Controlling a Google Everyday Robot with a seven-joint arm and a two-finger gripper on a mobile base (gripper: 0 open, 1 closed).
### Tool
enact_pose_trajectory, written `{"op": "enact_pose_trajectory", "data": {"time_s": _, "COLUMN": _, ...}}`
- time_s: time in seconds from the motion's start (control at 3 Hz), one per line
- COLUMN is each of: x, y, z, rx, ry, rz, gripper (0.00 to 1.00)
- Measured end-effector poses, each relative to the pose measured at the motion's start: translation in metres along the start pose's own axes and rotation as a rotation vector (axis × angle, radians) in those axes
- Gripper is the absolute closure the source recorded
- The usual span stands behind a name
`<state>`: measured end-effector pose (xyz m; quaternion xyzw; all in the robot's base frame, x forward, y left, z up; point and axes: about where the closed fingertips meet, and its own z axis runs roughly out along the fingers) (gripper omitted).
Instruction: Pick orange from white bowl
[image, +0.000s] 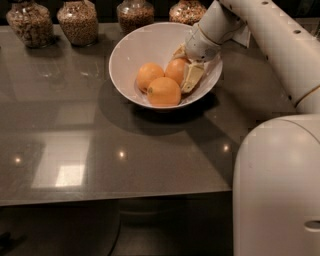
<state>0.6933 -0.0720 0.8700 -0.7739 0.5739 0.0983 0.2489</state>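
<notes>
Dark and glossy, the surface (150, 155) offers little grip under the white bowl (132, 55). The orange (175, 69) you want, the deeper-coloured one, lies at the back right of the bowl, touching both its neighbours. The tool (186, 71) is down inside the bowl, right against the fruit on the side nearest the rim. You cannot tell from this view whether the tool has closed on the fruit or merely sits around it, and that is your first risk: lift on a loose or off-centre hold and a round, smooth fruit will likely roll out and drop back among the others. The larger orange (163, 92) in front and the paler orange (149, 76) to the left press close, so a tilted pull could drag one of them up the sloping wall. The tool also looks hard up against the bowl's right wall, so if you push down or outward you may tip the bowl or slide it across the surface. Further out, the glass jars (77, 21) stand just behind the bowl, and the arm (272, 37) passes near the rightmost one, so a wide swing on the way up could knock it.
</notes>
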Motion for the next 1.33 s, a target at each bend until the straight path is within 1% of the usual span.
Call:
{"op": "enact_pose_trajectory", "data": {"time_s": 0.33, "x": -0.009, "y": 0.001, "z": -0.012, "rx": 0.02, "ry": -0.004, "rz": 0.005, "gripper": 1.0}}
{"op": "enact_pose_trajectory", "data": {"time_s": 0.67, "x": -0.02, "y": 0.003, "z": -0.032, "rx": 0.049, "ry": -0.014, "rz": 0.013, "gripper": 1.0}}
{"op": "enact_pose_trajectory", "data": {"time_s": 1.0, "x": -0.032, "y": 0.006, "z": -0.057, "rx": 0.092, "ry": -0.038, "rz": 0.027, "gripper": 1.0}}
{"op": "enact_pose_trajectory", "data": {"time_s": 1.33, "x": -0.054, "y": 0.018, "z": -0.092, "rx": 0.194, "ry": -0.168, "rz": 0.056, "gripper": 1.0}}
